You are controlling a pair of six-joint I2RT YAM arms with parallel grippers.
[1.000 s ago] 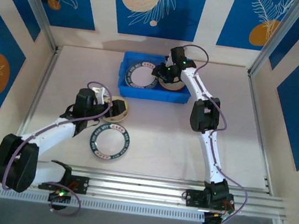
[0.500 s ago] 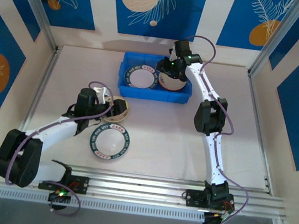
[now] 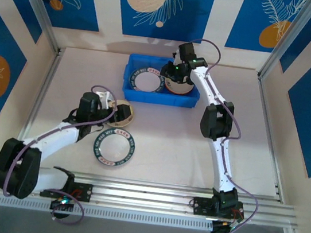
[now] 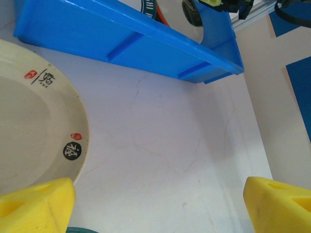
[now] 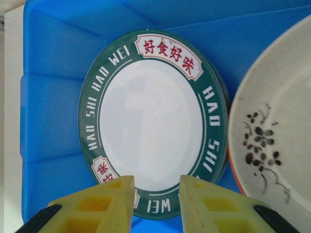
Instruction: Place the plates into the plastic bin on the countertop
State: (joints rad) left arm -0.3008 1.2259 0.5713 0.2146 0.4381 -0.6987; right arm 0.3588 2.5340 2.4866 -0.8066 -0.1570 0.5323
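Note:
The blue plastic bin stands at the back of the countertop. Inside it lie a green-rimmed plate and a cream plate with a dark flower sprig, which rests on an orange rim. My right gripper hovers partly closed over the bin, at the near edge of the green-rimmed plate, nothing between its fingers. My left gripper is wide open well above the countertop, beside a cream plate. Another green-rimmed plate lies on the countertop.
The bin's long blue wall lies ahead of the left gripper. Aluminium rails run along the near edge, and the left and right sides. Blue floral panels close the back. Bare countertop lies between the arms.
The right wrist has risen slightly over the bin. The left arm has barely moved.

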